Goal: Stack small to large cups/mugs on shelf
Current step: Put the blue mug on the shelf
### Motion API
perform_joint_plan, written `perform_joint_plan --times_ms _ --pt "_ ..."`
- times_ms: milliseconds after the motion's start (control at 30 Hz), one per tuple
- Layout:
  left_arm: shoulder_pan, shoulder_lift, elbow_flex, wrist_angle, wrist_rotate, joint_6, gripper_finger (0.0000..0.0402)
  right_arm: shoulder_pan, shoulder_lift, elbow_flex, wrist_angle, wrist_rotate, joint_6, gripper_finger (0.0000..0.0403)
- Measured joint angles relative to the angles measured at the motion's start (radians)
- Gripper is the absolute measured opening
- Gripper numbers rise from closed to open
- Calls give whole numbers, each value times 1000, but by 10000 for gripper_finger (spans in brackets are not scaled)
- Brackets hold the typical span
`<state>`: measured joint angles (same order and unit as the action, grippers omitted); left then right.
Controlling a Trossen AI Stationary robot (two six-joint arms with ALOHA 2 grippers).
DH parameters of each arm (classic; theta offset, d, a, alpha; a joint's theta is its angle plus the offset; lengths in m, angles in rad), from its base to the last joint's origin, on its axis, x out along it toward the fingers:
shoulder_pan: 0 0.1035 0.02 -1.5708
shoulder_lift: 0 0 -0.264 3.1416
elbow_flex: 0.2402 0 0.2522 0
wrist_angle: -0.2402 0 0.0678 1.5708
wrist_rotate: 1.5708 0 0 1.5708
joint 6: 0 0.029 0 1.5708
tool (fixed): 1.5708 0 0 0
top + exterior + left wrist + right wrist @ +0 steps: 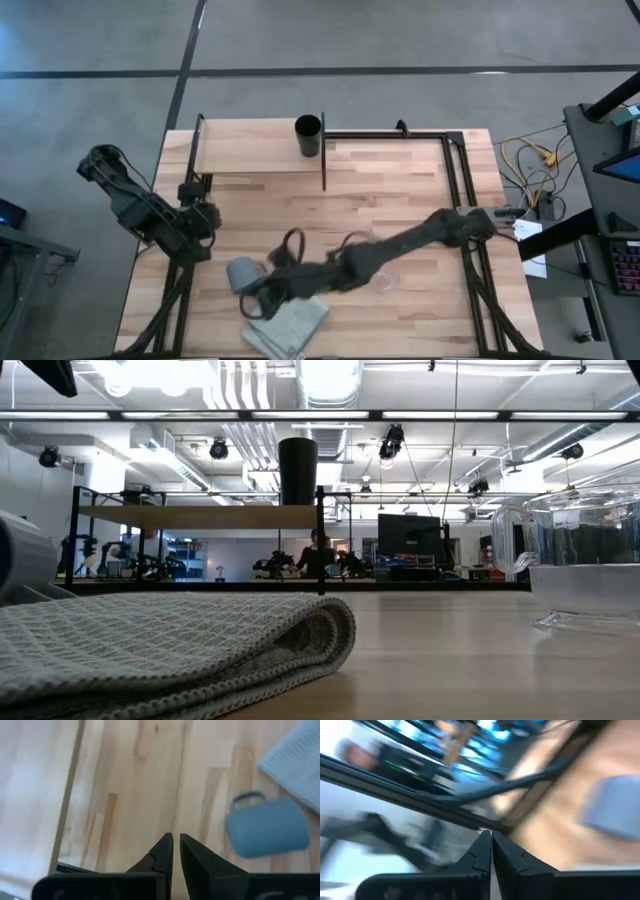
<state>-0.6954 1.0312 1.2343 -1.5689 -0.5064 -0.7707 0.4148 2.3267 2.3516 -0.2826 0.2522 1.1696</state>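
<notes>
At the near edge a folded grey cloth [288,325] is seen, with the blue-grey mug [243,273] lying on its side just beside it. The right gripper [268,287], fingers pressed together, is stretched high above the table, well clear of the mug. The clear glass cup [385,283] stands nearby. The left gripper [175,842], also closed, waits at the left. Farthest, the black cup [308,136] stands on the shelf [250,148].

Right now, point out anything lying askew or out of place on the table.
The blue-grey mug lies tipped on its side beside the folded grey cloth, not upright. The black cup stands upright on the shelf; the clear glass cup stands upright too.
</notes>
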Motion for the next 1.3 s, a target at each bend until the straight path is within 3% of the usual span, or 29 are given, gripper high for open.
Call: perform_joint_plan --times_ms 200,367,500,833,1033,1133,1300 --pt "0 -29 -11 12 83 46 19 35 235 3 716 130 115 9" --pt "0 -72 -76 91 133 45 19 72 368 3 958 249 206 9" --pt "0 -108 -164 169 193 38 19 99 405 3 966 256 265 9" --pt "-1 -127 -466 505 492 -36 19 104 391 3 918 292 202 9" --pt "-11 -82 -514 484 596 -72 19 104 383 5 920 318 182 9" --pt "-14 -62 -537 586 652 -80 19 104 383 5 917 330 177 9" --pt "-15 -13 -575 756 663 -85 19 104 382 5 916 366 129 9"
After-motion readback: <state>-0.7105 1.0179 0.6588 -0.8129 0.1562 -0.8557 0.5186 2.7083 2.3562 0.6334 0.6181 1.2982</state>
